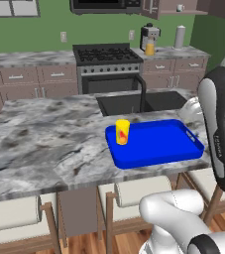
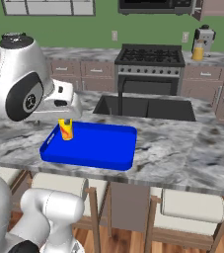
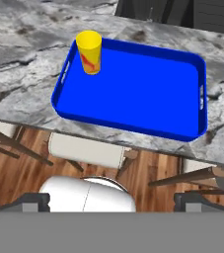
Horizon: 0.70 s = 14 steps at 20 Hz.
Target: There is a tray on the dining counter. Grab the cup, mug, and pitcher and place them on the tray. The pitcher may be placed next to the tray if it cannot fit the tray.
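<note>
Gripper (image 3: 111,197) hangs high above the near edge of the dining counter (image 3: 24,74), jaws spread wide, nothing between them — looking down from the hand, the blue tray (image 3: 133,123) lies just ahead and below. The yellow cup (image 3: 89,52) stands upright in the tray's far-left corner from the hand, close to the rim. The rest of the tray floor is bare blue. Beyond the tray's far rim, the dark sink (image 1: 134,101); the pitcher (image 1: 149,48) is well apart, back on the rear worktop beside the stove (image 1: 106,59)

Yellow cup (image 3: 89,51) with red-orange mark, bright blue tray (image 3: 133,84).
</note>
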### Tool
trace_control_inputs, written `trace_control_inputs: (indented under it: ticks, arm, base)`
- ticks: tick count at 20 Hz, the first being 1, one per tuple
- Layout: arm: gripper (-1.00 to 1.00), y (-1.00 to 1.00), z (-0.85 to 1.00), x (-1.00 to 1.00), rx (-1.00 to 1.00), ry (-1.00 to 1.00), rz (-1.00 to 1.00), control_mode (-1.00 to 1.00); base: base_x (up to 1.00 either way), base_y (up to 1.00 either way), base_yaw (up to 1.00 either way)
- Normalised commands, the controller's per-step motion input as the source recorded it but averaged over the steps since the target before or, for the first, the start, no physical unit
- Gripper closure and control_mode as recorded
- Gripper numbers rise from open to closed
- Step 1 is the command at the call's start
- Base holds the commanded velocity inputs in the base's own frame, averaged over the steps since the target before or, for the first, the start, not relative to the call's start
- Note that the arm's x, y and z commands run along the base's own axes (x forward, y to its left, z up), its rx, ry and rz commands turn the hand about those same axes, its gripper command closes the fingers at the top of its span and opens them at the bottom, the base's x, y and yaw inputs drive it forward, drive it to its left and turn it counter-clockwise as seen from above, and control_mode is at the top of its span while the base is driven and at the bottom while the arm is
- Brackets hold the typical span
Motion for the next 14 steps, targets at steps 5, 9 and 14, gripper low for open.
trace_control_inputs:
  ticks: [5,9,14]
  arm:
    - [-1.0,0.0,0.17,-0.27,-0.07,-0.09,0.0,-1.0]
    - [-1.0,0.0,0.21,-0.22,0.0,-0.1,0.0,-1.0]
    - [-1.0,0.0,0.27,-0.2,0.01,-0.1,-0.03,-1.0]
  base:
    - [0.0,0.0,0.0]
    - [0.0,0.0,0.0]
    - [0.0,0.0,0.0]
